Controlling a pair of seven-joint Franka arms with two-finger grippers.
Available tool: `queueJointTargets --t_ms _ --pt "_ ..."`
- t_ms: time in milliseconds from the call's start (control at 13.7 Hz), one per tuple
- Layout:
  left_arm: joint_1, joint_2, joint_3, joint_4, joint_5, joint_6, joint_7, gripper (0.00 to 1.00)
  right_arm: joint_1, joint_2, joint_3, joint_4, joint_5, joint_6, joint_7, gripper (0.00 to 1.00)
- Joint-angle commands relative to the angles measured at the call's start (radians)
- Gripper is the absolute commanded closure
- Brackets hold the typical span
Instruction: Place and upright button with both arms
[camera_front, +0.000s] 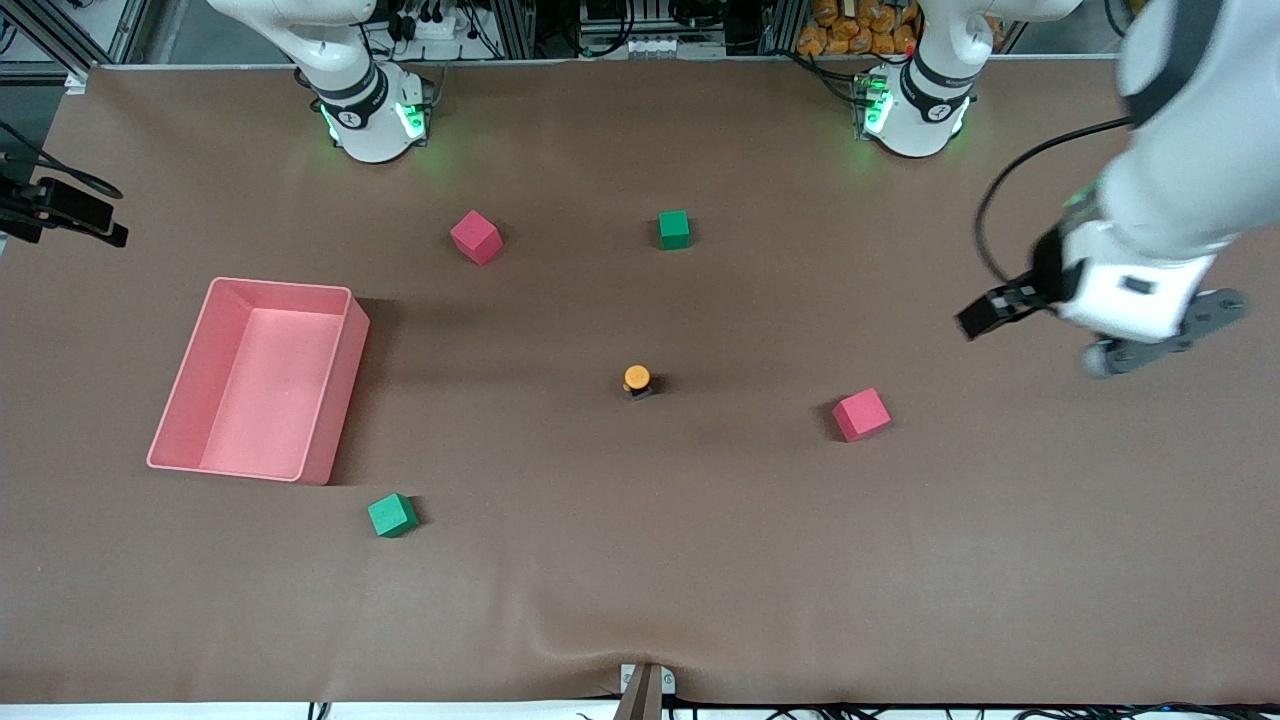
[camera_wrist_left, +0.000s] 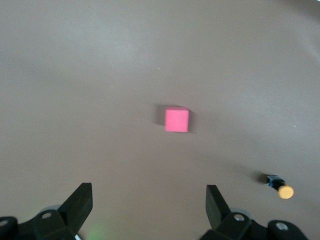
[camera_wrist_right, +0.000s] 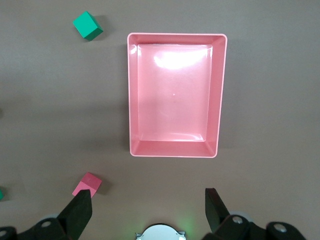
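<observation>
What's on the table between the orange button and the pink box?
Nothing. In the front view, only bare brown table lies between the button and the pink box.

My table (camera_front: 640, 560) is plain brown. The button (camera_front: 637, 379) has an orange cap on a black body. Two cubes are red (camera_front: 476, 236) (camera_front: 861, 414), two green (camera_front: 674, 229) (camera_front: 392, 515). The bin (camera_front: 330, 400) is pink. My pincers (camera_wrist_left: 149, 205) (camera_wrist_right: 149, 206) are black, my arms white.
</observation>
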Motion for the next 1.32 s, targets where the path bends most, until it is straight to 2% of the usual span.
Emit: queueJointTargets --t_ms 0,146,293,439,1244 --pt "0.066 -0.099 -0.022 -0.084 -0.007 -0.035 0.170 0.00 0.002 -0.003 0.001 0.011 0.000 -0.011 0.017 0.00" --pt "0.133 -0.174 -0.049 -0.172 -0.005 -0.024 0.233 0.00 0.002 -0.003 0.001 0.011 0.000 -0.011 0.017 0.00" --pt "0.141 -0.245 -0.049 -0.269 0.009 0.032 0.278 0.00 0.002 -0.003 0.001 0.011 0.000 -0.011 0.017 0.00" --pt "0.153 -0.277 -0.049 -0.320 0.018 0.071 0.295 0.00 0.002 -0.003 0.001 0.011 -0.001 -0.011 0.017 0.00" --pt "0.169 -0.268 -0.046 -0.288 0.036 0.138 0.384 0.00 0.002 -0.003 0.001 0.011 0.000 -0.010 0.017 0.00"
